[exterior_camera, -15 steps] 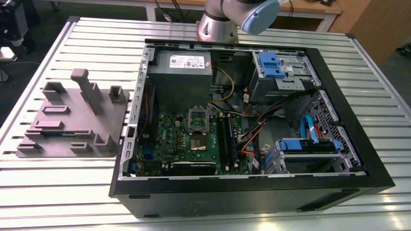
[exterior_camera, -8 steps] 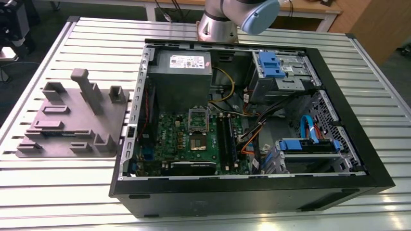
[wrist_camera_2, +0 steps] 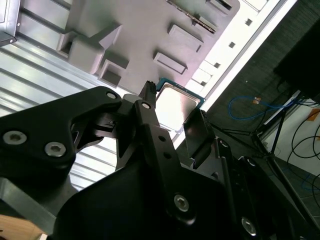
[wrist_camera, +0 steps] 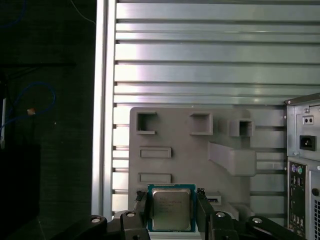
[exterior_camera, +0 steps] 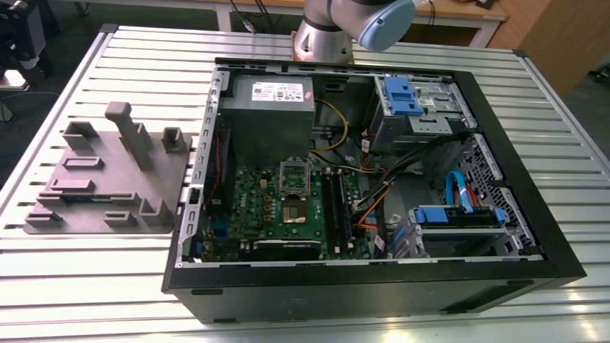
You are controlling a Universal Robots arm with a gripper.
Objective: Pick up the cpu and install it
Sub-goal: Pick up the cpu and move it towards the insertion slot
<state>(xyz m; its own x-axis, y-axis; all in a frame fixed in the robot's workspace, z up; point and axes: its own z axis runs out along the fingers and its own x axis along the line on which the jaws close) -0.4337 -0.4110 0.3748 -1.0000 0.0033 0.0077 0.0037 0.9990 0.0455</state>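
- table [exterior_camera: 86,300]: slatted alu top, carries everything; we reckon the slots are for fixing jigs down.
- case [exterior_camera: 381,289]: lies on its side w/ panel off, so the board faces up & can be reached from above.
- arm [exterior_camera: 329,32]: base stands behind the case in the exterior view.
- tray [exterior_camera: 162,179]: grey block w/ pockets, just beside the case on the exterior view's left; pockets prob. keep parts at known spots.
- board [exterior_camera: 257,207]: green, flat inside the case. The socket [exterior_camera: 291,209] sits near its middle and looks open; contents too small to tell.
- gripper [wrist_camera: 171,197]: black fingers [wrist_camera: 142,207] drawn in narrow, clamping the cpu [wrist_camera: 171,209] by two opposite edges. That keeps them off lid & underside, we think.
- cpu: between the fingertips, in the air over the tray, well away from the socket. It looks big vs the pockets, so we judge it's lifted clear. It's held flat, lid toward the first wrist cam. It's a small square w/ a silvery-grey metal lid, faint print & a thin teal-green rim. The lid glares white in the second wrist view.
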